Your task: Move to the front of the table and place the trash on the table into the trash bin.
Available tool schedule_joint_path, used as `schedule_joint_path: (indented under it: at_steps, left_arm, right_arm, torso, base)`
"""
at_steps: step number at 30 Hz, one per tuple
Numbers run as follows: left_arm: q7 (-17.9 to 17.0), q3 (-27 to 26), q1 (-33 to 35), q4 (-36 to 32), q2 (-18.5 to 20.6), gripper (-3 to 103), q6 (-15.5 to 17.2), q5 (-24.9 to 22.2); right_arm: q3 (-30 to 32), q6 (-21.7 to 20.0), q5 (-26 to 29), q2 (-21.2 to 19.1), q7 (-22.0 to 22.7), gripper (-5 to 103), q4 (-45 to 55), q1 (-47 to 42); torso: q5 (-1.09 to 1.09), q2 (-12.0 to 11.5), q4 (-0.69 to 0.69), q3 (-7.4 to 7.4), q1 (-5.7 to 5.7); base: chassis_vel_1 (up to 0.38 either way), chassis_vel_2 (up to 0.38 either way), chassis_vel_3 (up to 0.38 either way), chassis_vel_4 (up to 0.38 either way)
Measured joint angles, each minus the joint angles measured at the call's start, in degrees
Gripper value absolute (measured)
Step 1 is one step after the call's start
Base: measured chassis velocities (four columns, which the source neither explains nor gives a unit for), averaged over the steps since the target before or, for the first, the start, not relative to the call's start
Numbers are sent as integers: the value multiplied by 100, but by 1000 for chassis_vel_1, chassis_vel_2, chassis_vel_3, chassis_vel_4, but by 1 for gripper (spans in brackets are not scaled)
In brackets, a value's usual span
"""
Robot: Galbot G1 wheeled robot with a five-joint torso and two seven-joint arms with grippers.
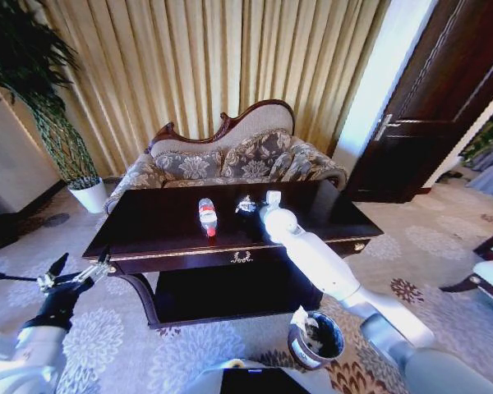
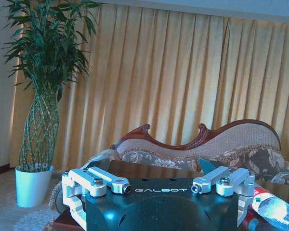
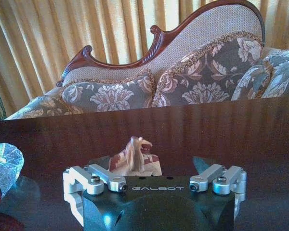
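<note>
So nearest the robot, the trash bin sits on the carpet just off the table's front edge, toward the right front corner, and it's got some white stuff inside already. The left gripper hangs out past the table's left front corner, not over the top at all, fingers spread apart with nothing in them.

On the table itself, the bottle lies flat on its side about mid-surface. Its long axis runs front to back, red cap pointing at the front edge. A bit further toward the back edge and to the right of the bottle, there's the small crumpled wrapper. The right gripper is reaching across the top, sitting right at that wrapper, fingers spread wide either side of it rather than squeezing it.
</note>
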Motion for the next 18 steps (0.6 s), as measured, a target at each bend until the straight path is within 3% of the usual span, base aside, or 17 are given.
schedule_joint_path:
  at_steps: [3, 7, 10, 15, 18]
  left_arm:
    - [1, 12, 0, 0, -2, 100, -3, 2]
    - [2, 8, -6, 0, 0, 100, -13, 3]
    - [2, 9, -6, 0, -4, 100, -18, 4]
    - [4, 23, -29, 0, 6, 100, -20, 6]
    - [3, 33, -35, 0, 7, 100, -21, 13]
  right_arm:
    - [-4, 24, -4, -17, -17, 89, 23, -26]
    - [2, 92, -24, -83, -110, 68, 93, -79]
    - [18, 124, -33, -129, -145, 62, 126, -110]
    - [46, 147, -37, -156, -155, 41, 172, -152]
    - [51, 157, -51, -168, -156, 35, 191, -176]
  torso:
    - [0, 0, 0, 0, 0]
    - [0, 0, 0, 0, 0]
    - [0, 0, 0, 0, 0]
    - [0, 0, 0, 0, 0]
    - [0, 0, 0, 0, 0]
  base:
    - [0, 0, 0, 0]
    - [0, 0, 0, 0]
    - [0, 0, 0, 0]
    - [0, 0, 0, 0]
    - [0, 0, 0, 0]
